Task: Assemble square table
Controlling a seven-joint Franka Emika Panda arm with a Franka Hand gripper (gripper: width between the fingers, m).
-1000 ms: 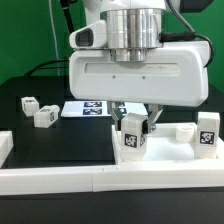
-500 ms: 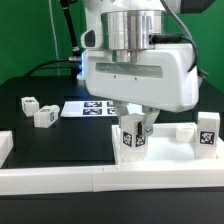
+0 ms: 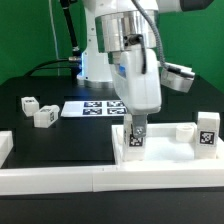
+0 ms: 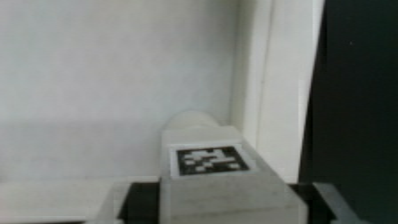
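Hand [image 3: 137,129] points straight down, seemingly clamped on an upright leg [image 3: 133,144].

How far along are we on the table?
Done: the right leg stands upright on the panel, apparently fitted. In hand: the gripper is shut on a second leg, upright at the panel. Left: two loose legs at the exterior view's left.

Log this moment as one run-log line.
gripper: shut on held leg, upright on tabletop | loose legs: two, exterior view's left | fourth leg: standing, exterior view's right
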